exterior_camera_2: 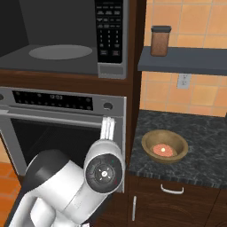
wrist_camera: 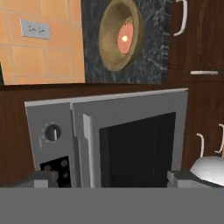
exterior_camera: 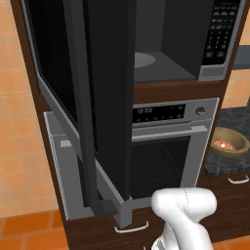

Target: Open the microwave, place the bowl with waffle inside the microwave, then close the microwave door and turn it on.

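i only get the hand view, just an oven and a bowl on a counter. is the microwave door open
Observer: Yes. In the left base view the microwave door stands swung wide open.
Operator: where's the bowl relative to the microwave
Observer: The bowl sits on the dark counter, lower than the microwave and off to its right.
Operator: anything above the bowl
Observer: A brown jar stands on the shelf above that counter.

There is 1 microwave (exterior_camera: 185,39), 1 oven (exterior_camera: 168,146), 1 bowl (exterior_camera_2: 164,146) holding 1 waffle (exterior_camera_2: 162,150), 1 jar (exterior_camera_2: 160,41) and 1 wall socket (exterior_camera_2: 184,80).
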